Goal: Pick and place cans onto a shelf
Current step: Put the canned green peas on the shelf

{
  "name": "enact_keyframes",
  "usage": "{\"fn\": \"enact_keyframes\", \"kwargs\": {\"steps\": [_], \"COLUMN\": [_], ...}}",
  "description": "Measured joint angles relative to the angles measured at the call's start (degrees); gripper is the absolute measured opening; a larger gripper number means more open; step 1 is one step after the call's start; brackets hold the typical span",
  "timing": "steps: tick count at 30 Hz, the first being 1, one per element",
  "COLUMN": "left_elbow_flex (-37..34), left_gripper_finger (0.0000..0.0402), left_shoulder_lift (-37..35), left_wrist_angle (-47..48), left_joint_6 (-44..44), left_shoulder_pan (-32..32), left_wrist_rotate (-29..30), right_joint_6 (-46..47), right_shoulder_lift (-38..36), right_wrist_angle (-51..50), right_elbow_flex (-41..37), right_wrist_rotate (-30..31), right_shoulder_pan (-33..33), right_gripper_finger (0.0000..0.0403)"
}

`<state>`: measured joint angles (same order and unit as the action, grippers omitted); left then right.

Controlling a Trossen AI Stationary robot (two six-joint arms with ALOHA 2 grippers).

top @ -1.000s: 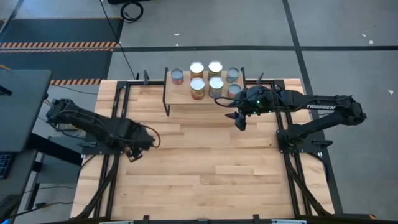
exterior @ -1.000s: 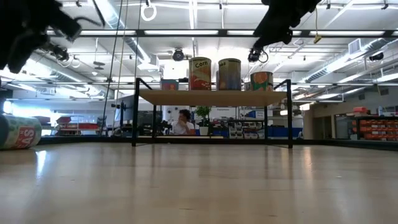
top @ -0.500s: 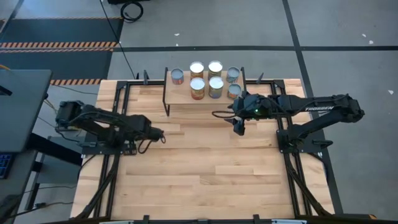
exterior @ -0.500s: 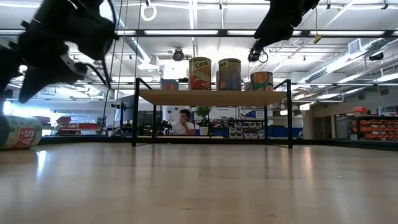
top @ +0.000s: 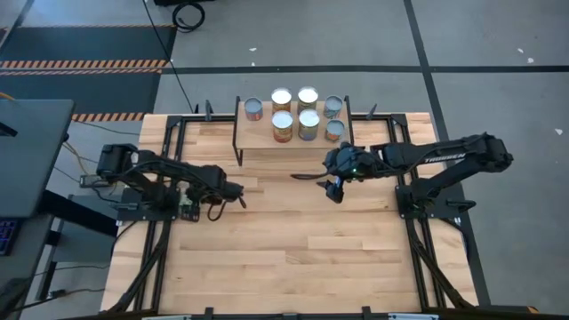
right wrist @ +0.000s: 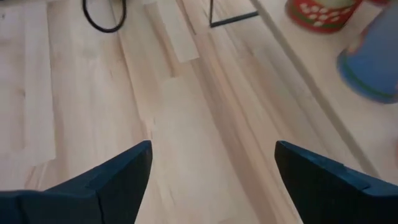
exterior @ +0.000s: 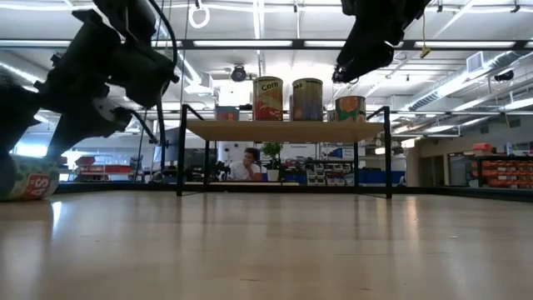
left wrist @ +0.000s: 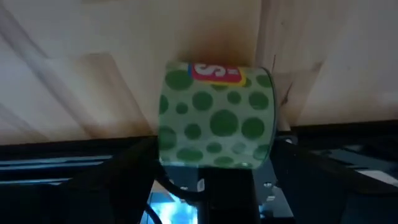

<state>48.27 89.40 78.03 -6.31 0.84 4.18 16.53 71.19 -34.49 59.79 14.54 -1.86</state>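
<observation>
Several cans [top: 295, 114] stand upright on the shelf [top: 263, 139] at the table's far edge; they also show in the low view [exterior: 306, 99]. One green-dotted can [left wrist: 214, 115] lies on its side at the table's left, by the black frame [exterior: 25, 177]. My left gripper [left wrist: 214, 146] is open and slants down over this can, a dark finger showing on either side of it. My right gripper [right wrist: 212, 149] is open and empty, in the air in front of the shelf's right end [top: 336, 188].
Black frame rails [top: 174, 169] run along the table's left and right sides. A black cable loop [right wrist: 102, 15] hangs from each of my arms near the gripper. Bare wood [top: 293, 240] spans the table's middle and near part. A person [exterior: 247, 163] sits far behind the table.
My left arm has swung toward the table's right and come lower over the lying can, which has stayed in place. My right gripper has drawn back from the shelf toward the table's near edge and slightly left, staying open.
</observation>
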Motion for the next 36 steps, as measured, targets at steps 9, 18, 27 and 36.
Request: {"fn": "enact_keyframes", "kwargs": {"steps": [9, 18, 27, 36], "left_elbow_flex": [-2.1, -3.2, -4.6, -2.7], "left_gripper_finger": [0.0285, 0.0282, 0.0306, 0.0292], "left_shoulder_lift": [0.2, 0.2, 0.4, 0.4], "left_wrist_angle": [-3.6, -7.7, -13.1, -7.4], "left_joint_6": [-3.0, -2.2, 1.1, 2.3], "left_shoulder_pan": [0.1, 1.4, 4.9, 5.2], "left_wrist_rotate": [-0.5, -1.4, -1.2, -0.9], "right_joint_6": [1.6, 2.4, 3.2, 3.3], "right_shoulder_lift": [1.0, 1.0, 1.0, 0.9], "right_wrist_angle": [-0.1, 0.0, 0.1, 0.1], "right_elbow_flex": [0.0, 0.0, 0.0, 0.0], "right_wrist_rotate": [-1.1, -1.2, -1.1, -1.1], "right_shoulder_pan": [-2.1, -4.3, -6.4, -6.6], "right_gripper_finger": [0.0348, 0.0348, 0.0348, 0.0348]}}
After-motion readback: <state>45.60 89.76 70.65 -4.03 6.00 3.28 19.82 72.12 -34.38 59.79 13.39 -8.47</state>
